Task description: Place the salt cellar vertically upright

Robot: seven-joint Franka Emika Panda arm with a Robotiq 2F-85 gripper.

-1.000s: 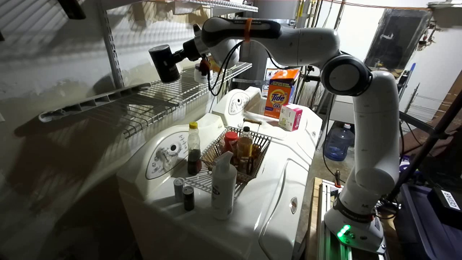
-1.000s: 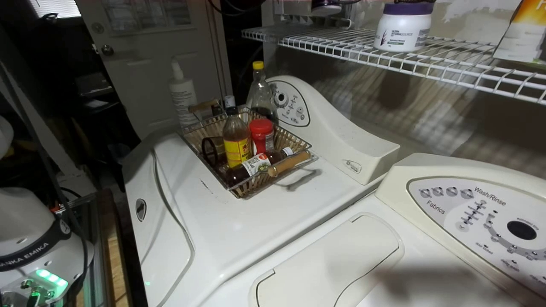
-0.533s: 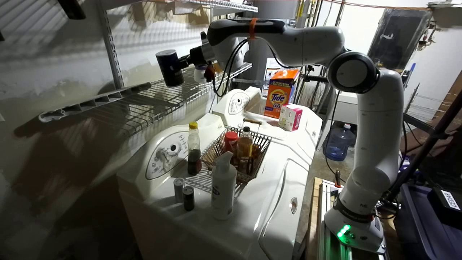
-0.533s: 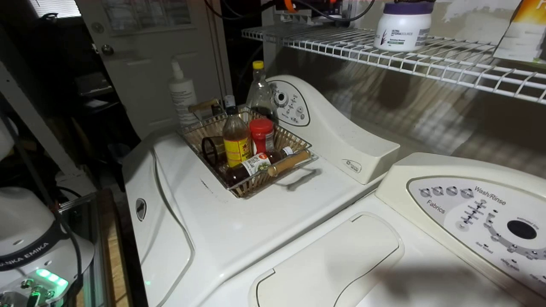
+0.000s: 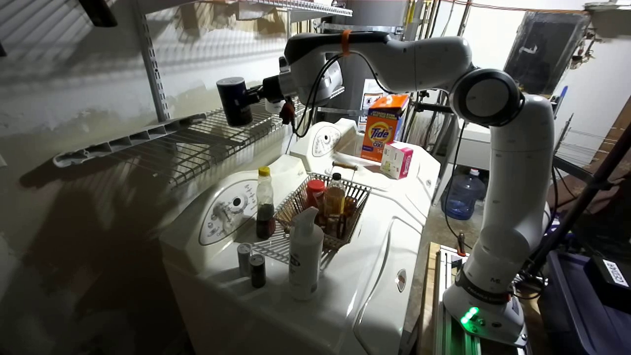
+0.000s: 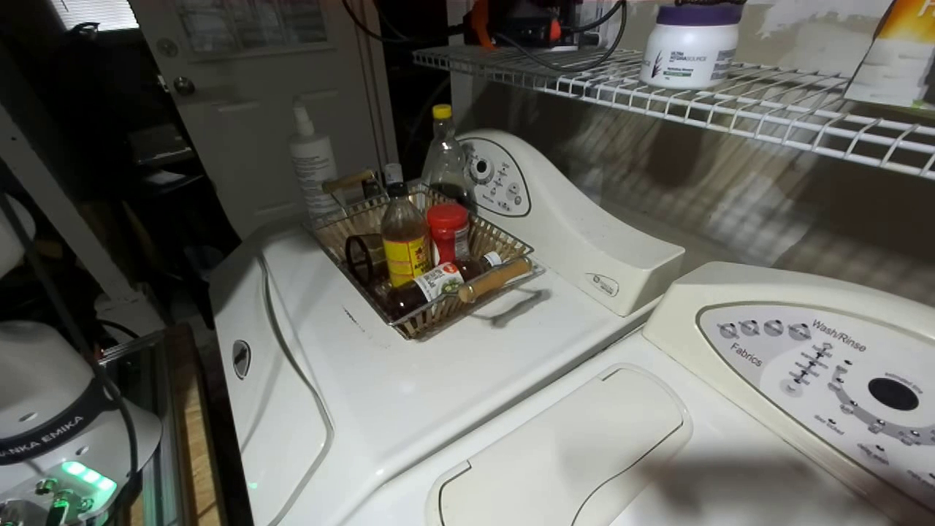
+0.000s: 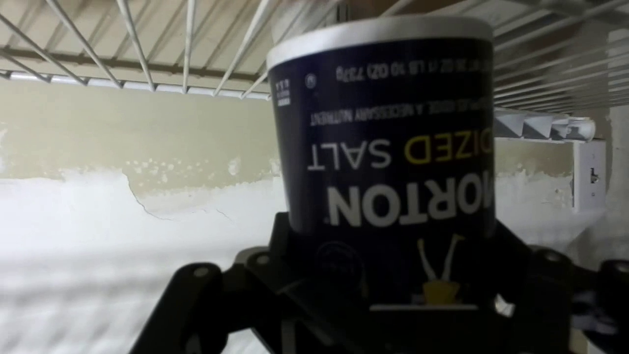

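The salt cellar (image 5: 235, 103) is a dark blue, nearly black cylinder with a paler end, marked Morton salt. My gripper (image 5: 254, 93) is shut around its side and holds it in the air by the wire shelf (image 5: 207, 158). It stands close to upright with a slight tilt, pale end down. In the wrist view the salt cellar (image 7: 393, 147) fills the middle between the fingers of the gripper (image 7: 393, 241), its print upside down. The gap between its lower end and the shelf cannot be told. It is out of view in the other exterior picture.
A white jar with purple lid (image 6: 690, 47) stands on the shelf. A plastic strip (image 5: 128, 140) lies along the shelf's side. Below, a basket (image 6: 504, 226) with bottles, a yellow-capped bottle (image 5: 264, 207), a white bottle (image 5: 304, 261) and two small cans (image 5: 257, 271) stand on the white machine.
The arm has moved down and a little to the right in an exterior view, carrying the salt cellar. The salt cellar has turned nearer to upright. The grip has not changed.
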